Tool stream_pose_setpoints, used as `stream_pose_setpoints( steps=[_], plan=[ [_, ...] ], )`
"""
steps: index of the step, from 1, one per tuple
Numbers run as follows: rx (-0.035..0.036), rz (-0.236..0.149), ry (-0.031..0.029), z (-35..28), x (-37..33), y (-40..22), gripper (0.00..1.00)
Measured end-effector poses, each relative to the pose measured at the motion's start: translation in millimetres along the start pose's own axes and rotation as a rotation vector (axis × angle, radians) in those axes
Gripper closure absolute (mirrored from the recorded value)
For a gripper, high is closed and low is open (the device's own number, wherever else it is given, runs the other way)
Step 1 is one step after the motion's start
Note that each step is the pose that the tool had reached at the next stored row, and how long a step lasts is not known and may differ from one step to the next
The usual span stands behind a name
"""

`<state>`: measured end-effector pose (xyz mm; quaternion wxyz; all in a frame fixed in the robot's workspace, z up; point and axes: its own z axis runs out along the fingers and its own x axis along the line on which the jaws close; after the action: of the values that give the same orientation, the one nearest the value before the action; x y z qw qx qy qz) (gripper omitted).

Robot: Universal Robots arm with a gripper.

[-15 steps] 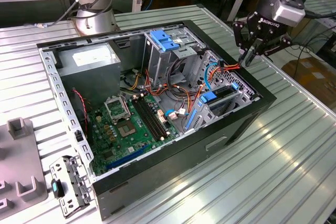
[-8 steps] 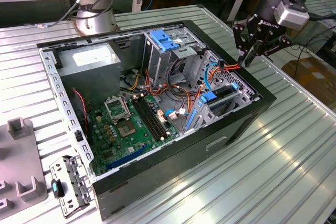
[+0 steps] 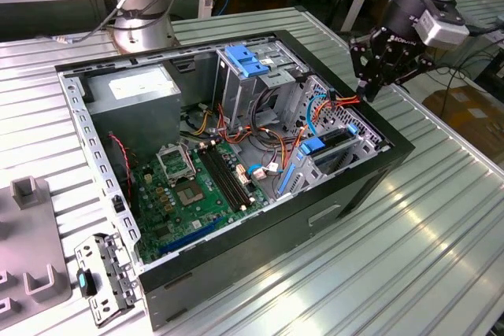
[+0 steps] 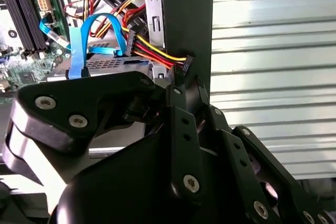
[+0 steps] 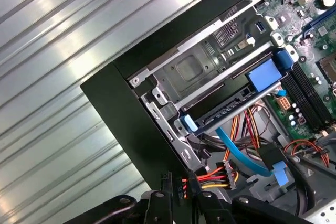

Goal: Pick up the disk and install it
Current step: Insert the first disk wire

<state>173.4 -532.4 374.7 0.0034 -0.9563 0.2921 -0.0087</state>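
I see the disk sitting in the drive cage at the exterior view's right end of the open computer case, its blue carrier tab showing in the first wrist view, motherboard just to its left. My gripper hangs right over the case's far right edge, jaws part open at the black connector of the red-yellow-black power cable, in the second wrist view. The blue data cable loops just beside it.
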Motion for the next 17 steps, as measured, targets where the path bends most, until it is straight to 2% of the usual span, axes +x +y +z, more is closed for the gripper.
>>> stream_pose_setpoints(
  steps=[6, 11, 13, 14, 17],
  plan=[
    [0.0008, -0.049, -0.0006, 4.2, -0.2, -2.9, 0.75],
    [0.0012, -0.071, -0.0005, 7.9, 0.1, -3.2, 0.75],
    [0.001, -0.075, -0.0003, 8.2, 0.3, -3.3, 0.76],
    [0.0013, -0.075, -0.0005, 8.3, 0.3, -3.3, 0.83],
    [0.0018, -0.077, -0.0009, 5.5, 0.3, -3.3, 0.84]
  ],
)
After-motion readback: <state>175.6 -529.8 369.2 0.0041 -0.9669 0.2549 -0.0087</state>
